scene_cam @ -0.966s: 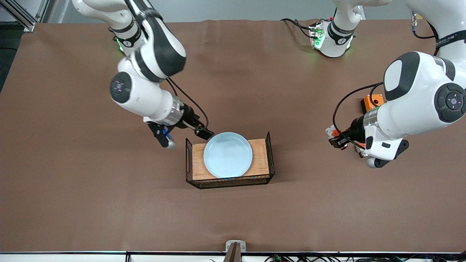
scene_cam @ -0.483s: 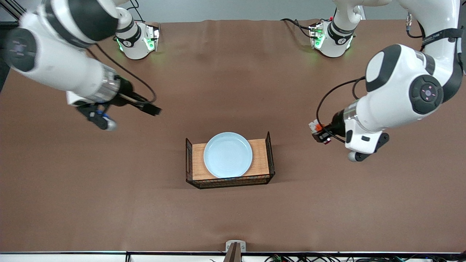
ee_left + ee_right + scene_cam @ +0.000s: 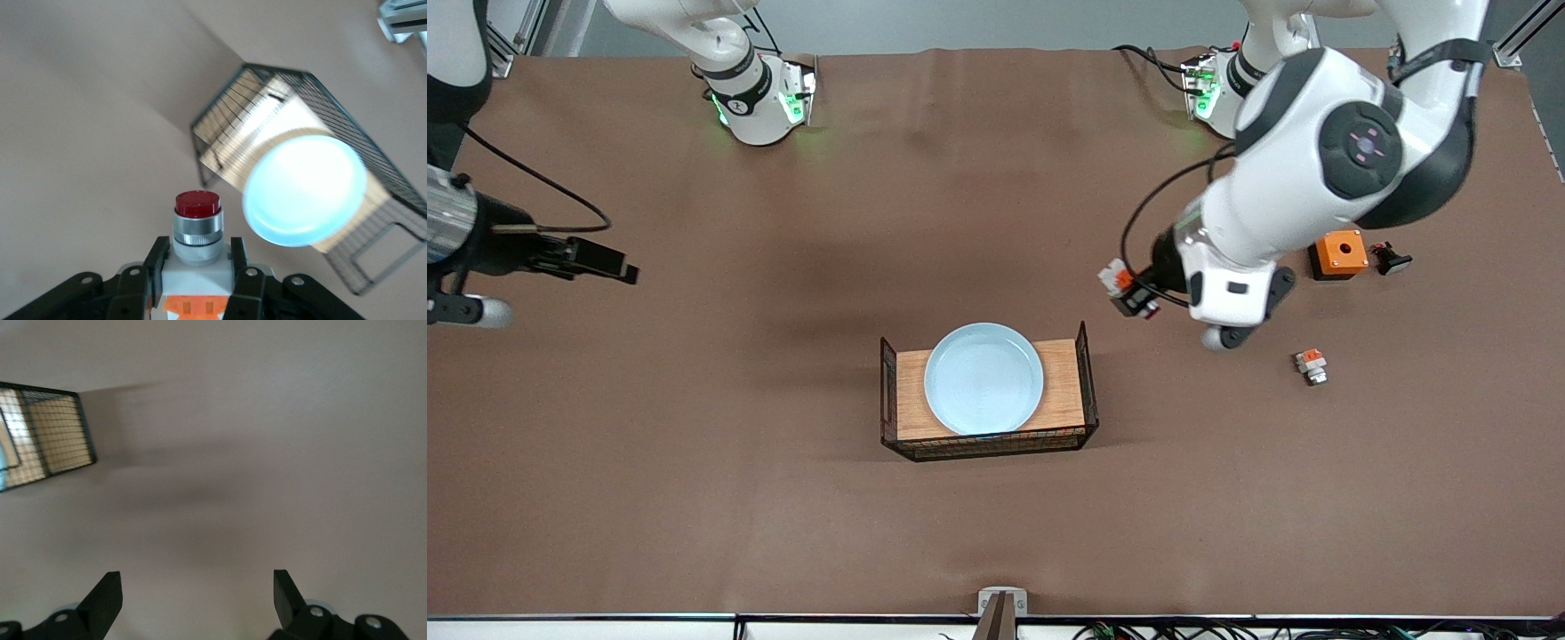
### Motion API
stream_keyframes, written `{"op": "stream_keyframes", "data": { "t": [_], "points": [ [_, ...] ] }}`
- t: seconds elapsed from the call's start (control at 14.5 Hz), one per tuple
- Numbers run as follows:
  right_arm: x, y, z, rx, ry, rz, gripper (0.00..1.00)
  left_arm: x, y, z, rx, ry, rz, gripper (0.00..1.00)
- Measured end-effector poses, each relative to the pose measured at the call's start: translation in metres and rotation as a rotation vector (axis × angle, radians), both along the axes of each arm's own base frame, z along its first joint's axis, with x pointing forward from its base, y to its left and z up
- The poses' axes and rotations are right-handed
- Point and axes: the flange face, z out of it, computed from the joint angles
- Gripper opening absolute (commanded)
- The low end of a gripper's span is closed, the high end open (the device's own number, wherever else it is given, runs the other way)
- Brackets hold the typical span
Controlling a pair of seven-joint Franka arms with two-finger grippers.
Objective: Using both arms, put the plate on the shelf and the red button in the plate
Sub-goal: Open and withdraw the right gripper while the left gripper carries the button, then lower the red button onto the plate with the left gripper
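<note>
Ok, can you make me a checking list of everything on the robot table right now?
Surface: brown table cover, tray with the plate in the middle.
Job's things: pale blue plate on the wooden tray with wire ends; red button held in the air.
Clutter: orange box, small white-orange switch block, small black part, all at the left arm's end.
Grippers: left gripper shut on the red button; right gripper open, empty, over bare cover.
Cables: black leads on both wrists.
Surroundings: arm bases at the far edge, metal rails at the far corners, small post and cables along the near edge.

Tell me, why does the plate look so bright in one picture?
In the left wrist view the plate is washed out by glare and soft, while the red button in the left gripper is sharper. In the front view the plate is evenly lit, pale blue.
</note>
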Motion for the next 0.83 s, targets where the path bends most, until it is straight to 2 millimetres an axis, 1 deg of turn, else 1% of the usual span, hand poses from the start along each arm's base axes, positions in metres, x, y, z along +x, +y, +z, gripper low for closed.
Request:
{"op": "stream_keyframes", "data": {
  "t": [0.14, 0.28, 0.48, 0.62, 0.69, 0.83],
  "points": [
    [-0.011, -0.005, 0.02, -0.056, -0.034, 0.025, 1.0, -0.008, -0.032, 0.002, -0.041, -0.019, 0.113, 0.39],
    [-0.026, -0.009, 0.041, -0.097, -0.064, 0.031, 1.0, -0.011, -0.06, -0.007, -0.084, -0.014, 0.23, 0.39],
    [-0.051, -0.013, 0.069, -0.113, -0.101, 0.025, 1.0, -0.016, -0.094, -0.033, -0.1, -0.001, 0.352, 0.39],
    [-0.067, -0.017, 0.084, -0.117, -0.116, 0.017, 1.0, -0.018, -0.114, -0.052, -0.1, -0.012, 0.434, 0.39],
    [-0.074, -0.021, 0.089, -0.119, -0.118, 0.022, 1.0, -0.017, -0.122, -0.062, -0.104, -0.017, 0.47, 0.39],
    [-0.079, -0.027, 0.095, -0.119, -0.128, 0.047, 1.0, -0.011, -0.13, -0.082, -0.111, -0.017, 0.524, 0.39]
  ]
}}
